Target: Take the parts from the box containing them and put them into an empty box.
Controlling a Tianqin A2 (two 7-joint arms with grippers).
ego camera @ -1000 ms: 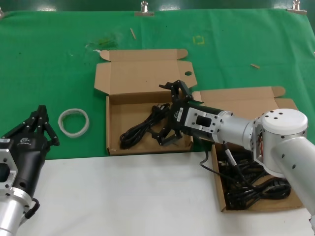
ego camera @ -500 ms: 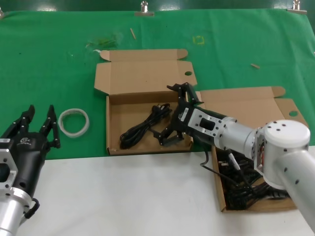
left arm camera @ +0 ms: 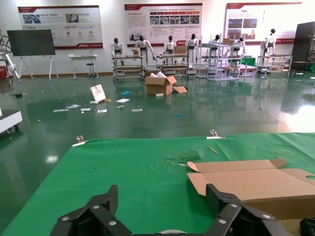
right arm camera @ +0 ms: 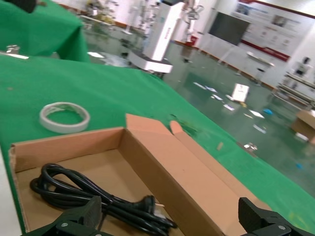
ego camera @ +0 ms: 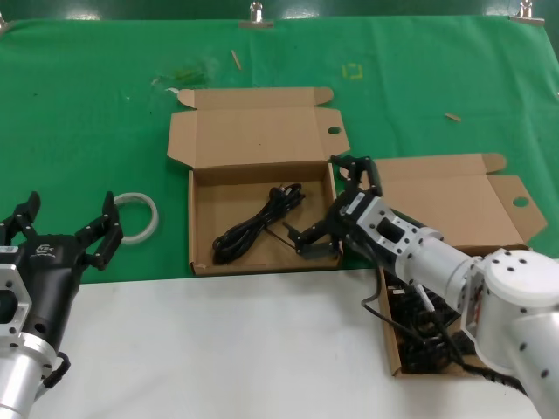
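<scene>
The right gripper (ego camera: pixel 336 205), fingers spread wide and holding nothing, hangs over the right edge of the straight-lidded box (ego camera: pixel 203 260), which sits on the green cloth (ego camera: pixel 87 105) near the seam with the white front strip. One bundled cord (ego camera: pixel 253 225) lies inside that box, running diagonally across its floor from the near-left corner toward the far-right. The slant-lidded box (ego camera: pixel 437 188), at the right front corner of the work surface, holds a heap of remaining cords (ego camera: pixel 428 336).

The step in hand looks like the return for another bundle. To do it well, the right gripper should clear the shared box walls before dropping, then come down over the thick middle of a loop, not a stray plug end, so one whole bundle lifts without dragging its neighbours.

The left gripper (ego camera: pixel 61 234), also spread and empty, waits at the left front edge, near the whitish tape ring (ego camera: pixel 140 209).
</scene>
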